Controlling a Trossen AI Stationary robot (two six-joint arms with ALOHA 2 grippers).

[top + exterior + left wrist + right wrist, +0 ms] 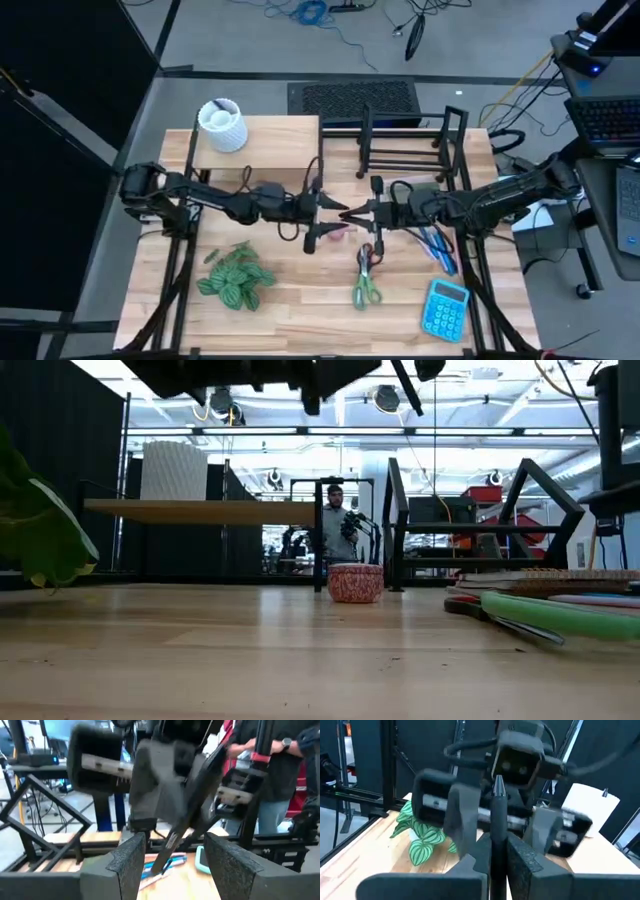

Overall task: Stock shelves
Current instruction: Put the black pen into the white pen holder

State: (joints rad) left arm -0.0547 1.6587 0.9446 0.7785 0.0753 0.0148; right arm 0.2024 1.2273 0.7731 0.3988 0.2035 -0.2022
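Pinched between the pressed-together fingers of the right gripper (498, 851), a dark pen (497, 815) is held facing the spread left gripper (175, 857), both raised in front of the wire-frame rack (408, 140), with the pale-wood riser shelf (262, 146) beside it.

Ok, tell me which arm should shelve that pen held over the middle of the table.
Left, most likely. The right gripper is shut on the pen, but the shelf with the pen cup stands on the left arm's side. The left gripper is open, gripping nothing, facing the pen.
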